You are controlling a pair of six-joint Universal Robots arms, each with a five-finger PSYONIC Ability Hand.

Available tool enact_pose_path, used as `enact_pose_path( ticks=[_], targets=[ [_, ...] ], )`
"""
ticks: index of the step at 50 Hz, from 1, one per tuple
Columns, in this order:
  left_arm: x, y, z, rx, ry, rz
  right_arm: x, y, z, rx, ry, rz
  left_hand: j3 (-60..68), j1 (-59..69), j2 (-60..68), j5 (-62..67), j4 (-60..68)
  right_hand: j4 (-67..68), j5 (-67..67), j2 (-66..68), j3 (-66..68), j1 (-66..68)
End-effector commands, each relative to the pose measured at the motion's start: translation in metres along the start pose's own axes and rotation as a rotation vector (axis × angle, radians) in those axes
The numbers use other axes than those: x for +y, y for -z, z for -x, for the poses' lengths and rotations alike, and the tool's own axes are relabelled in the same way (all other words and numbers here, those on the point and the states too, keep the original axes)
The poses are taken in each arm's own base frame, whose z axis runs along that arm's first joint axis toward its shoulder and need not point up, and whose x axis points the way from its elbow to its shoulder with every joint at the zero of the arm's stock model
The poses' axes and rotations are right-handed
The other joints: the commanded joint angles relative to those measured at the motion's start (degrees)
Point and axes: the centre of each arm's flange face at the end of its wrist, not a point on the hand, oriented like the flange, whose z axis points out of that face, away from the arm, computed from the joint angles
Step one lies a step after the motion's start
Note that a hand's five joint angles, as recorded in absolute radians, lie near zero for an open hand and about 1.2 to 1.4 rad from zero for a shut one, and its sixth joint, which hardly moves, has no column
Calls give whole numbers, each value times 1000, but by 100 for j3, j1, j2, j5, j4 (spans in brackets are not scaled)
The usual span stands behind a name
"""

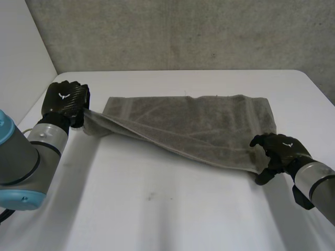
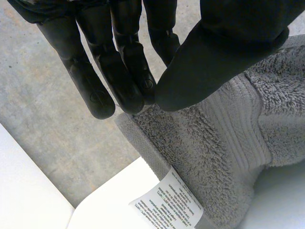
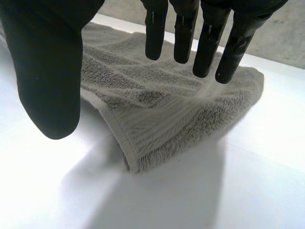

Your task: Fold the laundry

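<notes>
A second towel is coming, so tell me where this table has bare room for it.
Most room: the bare table in front of the grey towel, between the two arms. A narrower strip runs behind the towel, toward the wall. Crowded: the towel's corners at the left robot hand, which pinches one, and the right robot hand.

The care label (image 2: pixel 167 206) on the towel (image 2: pixel 228 157) is illegible.

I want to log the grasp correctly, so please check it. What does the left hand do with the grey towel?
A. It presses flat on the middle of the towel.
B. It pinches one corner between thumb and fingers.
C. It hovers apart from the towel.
B: in the left wrist view the left hand pinches a corner of the towel, close to its white label.
</notes>
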Motion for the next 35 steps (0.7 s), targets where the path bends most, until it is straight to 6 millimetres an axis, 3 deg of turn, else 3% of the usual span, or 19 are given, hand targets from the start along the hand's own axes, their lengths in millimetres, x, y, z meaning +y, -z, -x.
enact_pose_path(
  ticks=[1, 10, 18, 24, 26, 30, 31, 32, 33, 34, 35],
  targets=[
    [0, 0, 0, 1, 1, 1, 16, -12, 1, -7, -31, 0, 1025, 1096, 1018, 1026, 1022, 264, 364, 82, 184, 403],
    [1, 1, -1, 2, 1, 4, 22, -36, -11, 89, 8, -34, 1025, 1096, 1018, 1026, 1022, 1557, 1657, 1375, 1478, 1697],
    [2, 0, 3, -10, 1, 8, 18, -34, -33, 249, 63, -32, 1025, 1096, 1018, 1026, 1022, 2786, 2886, 2604, 2706, 2925],
    [1, 3, 2, -7, 1, 13, 15, -29, -44, 288, 50, -22, 1025, 1096, 1018, 1026, 1022, 2351, 2450, 2169, 2271, 2490],
    [-2, 5, 1, -2, 1, 7, 15, -25, -45, 291, 33, 1, 1025, 1096, 1018, 1026, 1022, 1414, 1514, 1232, 1335, 1553],
    [-4, 8, -1, 4, 0, 5, 18, -22, -47, 285, 13, 49, 1025, 1096, 1018, 1026, 1022, 1594, 1693, 1412, 1514, 1733],
    [-6, 9, -1, 4, 0, 0, 19, -21, -48, 273, 8, 63, 1025, 1096, 1018, 1026, 1022, 2543, 2643, 2361, 2463, 2682],
    [-6, 9, -1, 4, 0, 0, 19, -21, -48, 261, 4, 67, 1025, 1096, 1018, 1026, 1022, 4318, 4417, 4135, 4238, 4457],
    [-7, 10, -1, 4, 0, -5, 19, -21, -48, 261, 4, 67, 1025, 1096, 1018, 1026, 1022, 4335, 4435, 4153, 4256, 4475],
    [-9, 10, -1, 5, -2, -7, 18, -22, -48, 244, 2, 62, 1025, 1096, 1018, 1026, 1022, 5912, 6011, 5730, 5832, 6051],
    [-9, 10, -1, 5, -2, -7, 18, -22, -48, 244, 2, 62, 1025, 1096, 1018, 1026, 1022, 5927, 6027, 5745, 5848, 6067]
  ],
)
